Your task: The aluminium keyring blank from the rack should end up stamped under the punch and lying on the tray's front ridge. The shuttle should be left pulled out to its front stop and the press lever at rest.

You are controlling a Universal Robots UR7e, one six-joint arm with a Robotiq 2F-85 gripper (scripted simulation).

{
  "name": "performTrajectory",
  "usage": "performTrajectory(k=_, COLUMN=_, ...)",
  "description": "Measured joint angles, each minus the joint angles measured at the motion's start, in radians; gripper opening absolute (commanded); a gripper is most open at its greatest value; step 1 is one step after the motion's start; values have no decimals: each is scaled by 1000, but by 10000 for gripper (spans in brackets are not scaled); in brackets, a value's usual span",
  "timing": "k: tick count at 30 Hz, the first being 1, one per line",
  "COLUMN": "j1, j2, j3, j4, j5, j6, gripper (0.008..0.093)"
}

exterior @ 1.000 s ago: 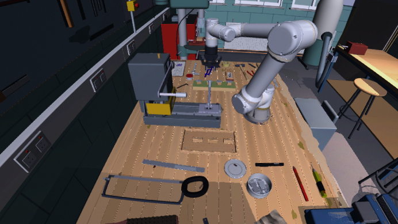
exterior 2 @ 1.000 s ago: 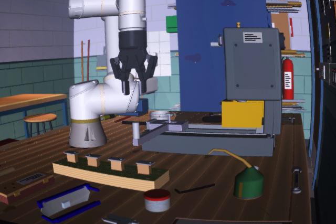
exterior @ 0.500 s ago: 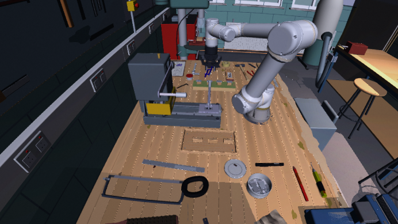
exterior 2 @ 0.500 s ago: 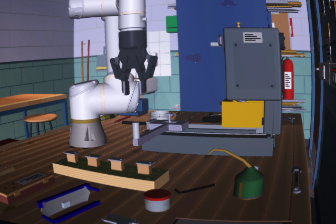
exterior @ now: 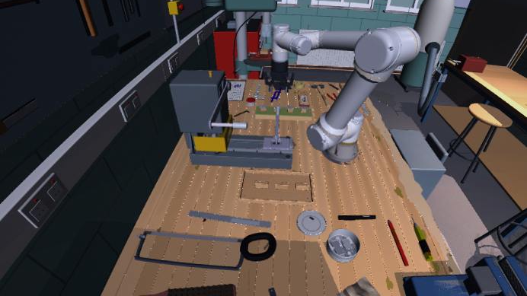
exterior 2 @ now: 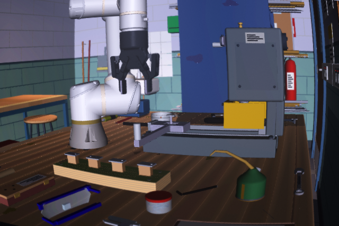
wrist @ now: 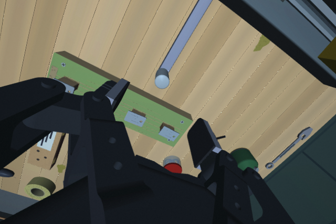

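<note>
My gripper (exterior 2: 135, 86) (exterior: 279, 87) (wrist: 162, 118) hangs open and empty, high above the rack (exterior 2: 111, 173) (exterior: 283, 112) (wrist: 122, 102). The rack is a green-topped board with several wooden posts, each carrying a small metal blank (exterior 2: 146, 164) (wrist: 135, 118). The grey press (exterior 2: 254, 81) (exterior: 198, 103) stands beyond the rack, its lever (exterior: 229, 125) level. The shuttle (exterior 2: 169, 126) (exterior: 276, 144) sits at the front end of its rails, with a long handle bar (wrist: 190, 26) reaching toward the rack. The tray (exterior: 276, 185) lies on the bench on the press's other side.
The shuttle handle's knob (wrist: 162, 79) stands between rack and press. A red-lidded jar (exterior 2: 158, 201), a green oil can (exterior 2: 250, 184), a wrench (exterior 2: 299, 181) and a blue-framed holder (exterior 2: 67, 204) lie around the rack. A drill press (exterior: 248, 17) stands behind.
</note>
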Motion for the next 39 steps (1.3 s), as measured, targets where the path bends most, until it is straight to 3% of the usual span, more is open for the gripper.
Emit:
performTrajectory(k=21, j1=0, j2=0, j3=0, j4=0, j5=0, j6=57, gripper=730)
performTrajectory(k=39, j1=0, j2=0, j3=0, j4=0, j5=0, j6=432, gripper=730)
